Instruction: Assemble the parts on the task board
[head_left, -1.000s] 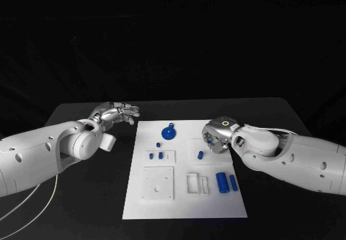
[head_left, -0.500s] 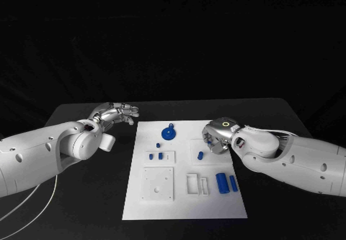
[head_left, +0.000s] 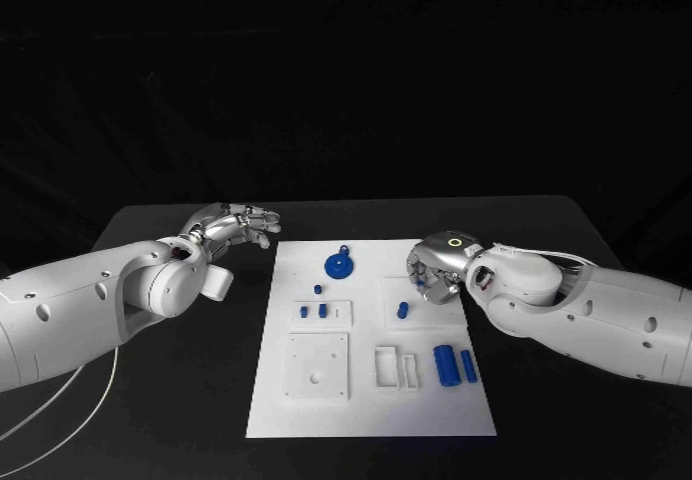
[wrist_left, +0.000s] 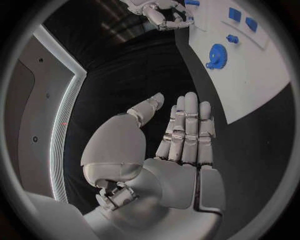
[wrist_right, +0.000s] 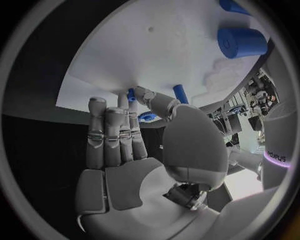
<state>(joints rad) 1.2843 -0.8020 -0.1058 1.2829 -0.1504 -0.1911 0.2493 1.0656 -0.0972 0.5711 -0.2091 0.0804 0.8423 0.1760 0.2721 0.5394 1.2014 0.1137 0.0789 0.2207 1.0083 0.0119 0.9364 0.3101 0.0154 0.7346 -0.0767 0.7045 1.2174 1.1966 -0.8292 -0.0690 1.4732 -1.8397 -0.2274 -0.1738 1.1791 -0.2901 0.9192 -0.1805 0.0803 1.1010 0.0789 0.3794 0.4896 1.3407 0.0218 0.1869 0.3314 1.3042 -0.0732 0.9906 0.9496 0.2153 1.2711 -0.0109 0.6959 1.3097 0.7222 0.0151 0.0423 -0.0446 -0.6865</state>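
Left hand is hovering over the black table beside the white board, fingers extended and close together, holding nothing. Right hand is hanging over the board's right edge, fingers curled, pinching a small blue peg. Blue gear and pegs are lying on the board.

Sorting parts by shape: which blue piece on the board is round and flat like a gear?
The blue gear at the task board's far end, a toothed disc. The other blue pieces are pegs and cylinders.

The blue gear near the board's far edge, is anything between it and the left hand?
Nothing visible. Bare black table and white task board lie between the left hand and the blue gear.
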